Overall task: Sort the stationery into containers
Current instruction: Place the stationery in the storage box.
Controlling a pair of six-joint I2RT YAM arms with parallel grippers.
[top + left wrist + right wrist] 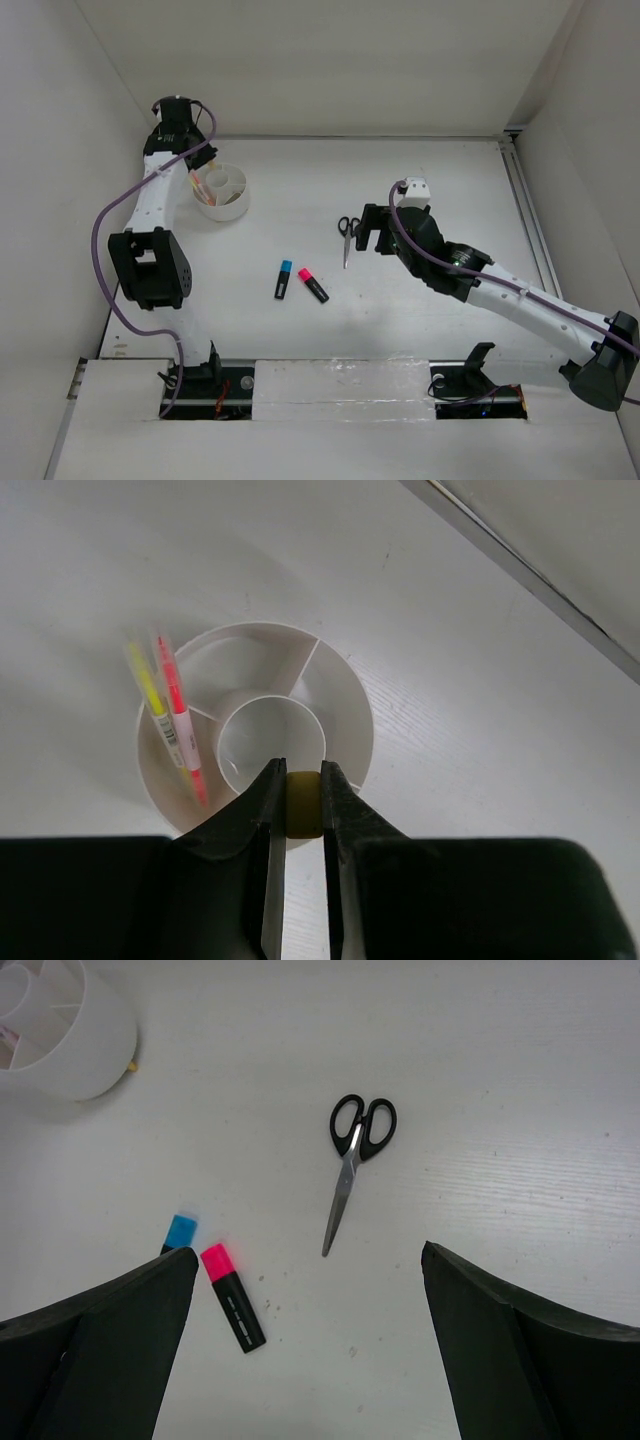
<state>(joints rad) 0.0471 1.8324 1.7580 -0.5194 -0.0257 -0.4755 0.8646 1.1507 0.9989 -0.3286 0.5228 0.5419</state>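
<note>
My left gripper is shut on a tiny tan block and hangs over the round white divided bowl. In one outer compartment a thin yellow pen and a thin pink pen lean together. The bowl stands at the far left of the table. Black-handled scissors lie shut mid-table, with a blue-capped highlighter and a pink-capped highlighter to their left. Above the table just right of the scissors, my right gripper stands open and holds nothing.
White walls close the table at the back and on both sides. A metal rail runs along the right edge. The left arm's purple cable loops beside the left wall. The highlighters lie between the two arms.
</note>
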